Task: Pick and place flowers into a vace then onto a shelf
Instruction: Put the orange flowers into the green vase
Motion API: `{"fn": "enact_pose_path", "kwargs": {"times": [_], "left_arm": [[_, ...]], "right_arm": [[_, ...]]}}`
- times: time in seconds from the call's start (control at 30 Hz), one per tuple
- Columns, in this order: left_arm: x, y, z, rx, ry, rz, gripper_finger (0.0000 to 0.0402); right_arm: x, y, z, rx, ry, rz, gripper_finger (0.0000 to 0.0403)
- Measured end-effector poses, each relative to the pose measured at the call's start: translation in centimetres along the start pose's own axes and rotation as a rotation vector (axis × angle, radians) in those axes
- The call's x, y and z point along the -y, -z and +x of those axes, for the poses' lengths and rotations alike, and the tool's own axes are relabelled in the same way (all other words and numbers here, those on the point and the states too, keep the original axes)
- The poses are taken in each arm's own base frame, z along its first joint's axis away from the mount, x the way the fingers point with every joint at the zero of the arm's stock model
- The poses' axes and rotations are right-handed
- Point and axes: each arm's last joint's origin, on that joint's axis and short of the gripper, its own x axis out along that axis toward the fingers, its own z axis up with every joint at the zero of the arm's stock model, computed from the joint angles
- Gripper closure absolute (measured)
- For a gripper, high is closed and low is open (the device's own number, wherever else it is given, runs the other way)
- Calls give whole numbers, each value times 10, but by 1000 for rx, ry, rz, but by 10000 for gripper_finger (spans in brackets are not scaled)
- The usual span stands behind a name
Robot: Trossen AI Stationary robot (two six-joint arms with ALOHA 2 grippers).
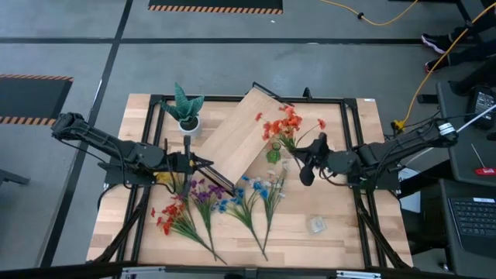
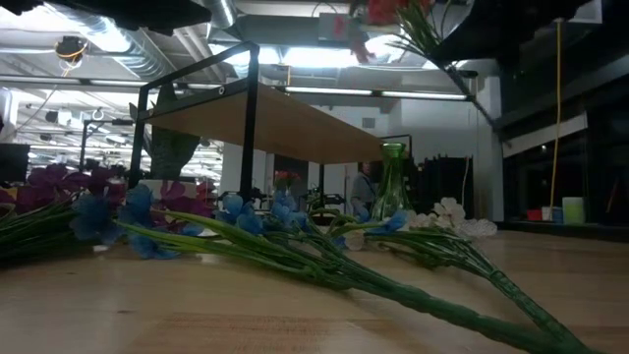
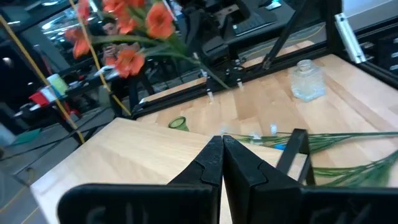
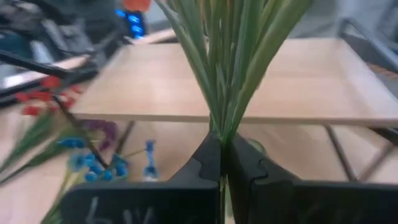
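From above, the left arm reaches in from nine o'clock, its end effector point(image 1: 203, 163) pinched together on nothing, just beside the lower left edge of the shelf point(image 1: 240, 132), whose long axis runs from seven o'clock to one o'clock across the worktop point(image 1: 333, 232). The right arm comes from three o'clock; its end effector point(image 1: 297, 155) is clamped on the stems of the red-orange flowers point(image 1: 285, 122), which point toward eleven o'clock over the shelf's right end. The vace point(image 1: 273, 154) stands just left of that end effector. More sprigs point(image 1: 232, 203) lie fanned at six o'clock, blossoms toward the shelf, stems toward the near edge; a white plant pot point(image 1: 188, 122) sits at eleven o'clock and a small clear bottle point(image 1: 316, 225) at five. The level view alone shows the vace point(image 2: 392, 180) upright beyond the lying stems, and the shelf point(image 2: 265, 123) raised on black legs. The left wrist view shows its dark fingers point(image 3: 214, 163) touching over the board, with the orange blossoms point(image 3: 134, 31) held aloft farther off. The right wrist view shows green stems point(image 4: 233, 62) rising upright from between its closed fingers point(image 4: 208, 163), the board beyond.
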Motion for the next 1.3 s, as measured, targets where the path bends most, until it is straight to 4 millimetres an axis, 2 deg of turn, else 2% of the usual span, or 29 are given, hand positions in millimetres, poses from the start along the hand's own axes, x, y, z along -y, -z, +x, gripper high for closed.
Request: {"fn": "enact_pose_path", "kwargs": {"times": [0.1,0.23,0.53,0.7,1.03,1.3], "left_arm": [[0,0,0,-1,-2,0,398],[0,0,0,0,-1,-15,398],[0,0,0,-1,-2,-27,398],[0,0,0,0,-2,-28,398],[0,0,0,0,-2,-31,398],[0,0,0,-1,-2,-30,398]], "right_arm": [[7,6,6,58,-21,-46,397],[13,3,8,149,-78,-94,397],[29,-12,17,272,-172,-165,397],[36,-24,19,382,-146,-176,397],[32,-21,49,443,-103,-213,397],[34,-18,62,461,-79,-205,398]]}}
